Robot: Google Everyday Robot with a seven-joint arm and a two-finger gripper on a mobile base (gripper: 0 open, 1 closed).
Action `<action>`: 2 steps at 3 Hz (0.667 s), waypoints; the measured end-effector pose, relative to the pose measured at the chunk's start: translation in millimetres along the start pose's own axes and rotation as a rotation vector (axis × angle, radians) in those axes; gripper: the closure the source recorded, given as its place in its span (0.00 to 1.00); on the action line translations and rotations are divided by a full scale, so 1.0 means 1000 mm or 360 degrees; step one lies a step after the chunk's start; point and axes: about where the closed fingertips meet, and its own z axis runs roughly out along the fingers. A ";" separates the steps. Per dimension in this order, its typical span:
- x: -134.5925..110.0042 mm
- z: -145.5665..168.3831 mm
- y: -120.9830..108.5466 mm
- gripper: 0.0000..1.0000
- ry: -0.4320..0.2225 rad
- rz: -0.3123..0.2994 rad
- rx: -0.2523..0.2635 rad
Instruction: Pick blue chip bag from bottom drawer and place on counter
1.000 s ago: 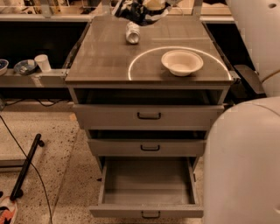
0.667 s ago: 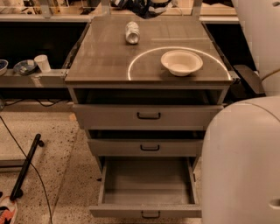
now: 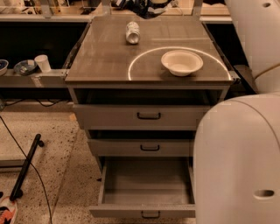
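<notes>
The bottom drawer (image 3: 146, 186) is pulled open and its grey inside shows nothing in it. The counter (image 3: 105, 57) has a white arc on it. My gripper (image 3: 151, 5) is at the top edge of the view, above the counter's far edge, mostly cut off. A dark crumpled shape (image 3: 139, 8) hangs with it and looks like the blue chip bag. It is above the counter, not resting on it.
A silver can (image 3: 132, 32) lies on the far part of the counter. A white bowl (image 3: 181, 62) sits inside the arc. The two upper drawers (image 3: 148, 116) are slightly open. A side shelf with cups (image 3: 42, 63) is at left. My white body (image 3: 236, 162) fills the right.
The gripper with the dark shape has moved farther toward the top edge of the view. The drawer, can and bowl have not moved.
</notes>
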 end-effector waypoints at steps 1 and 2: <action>0.009 0.005 -0.004 1.00 -0.0007 0.0079 -0.0004; 0.027 0.011 -0.017 1.00 -0.0045 0.0312 0.0023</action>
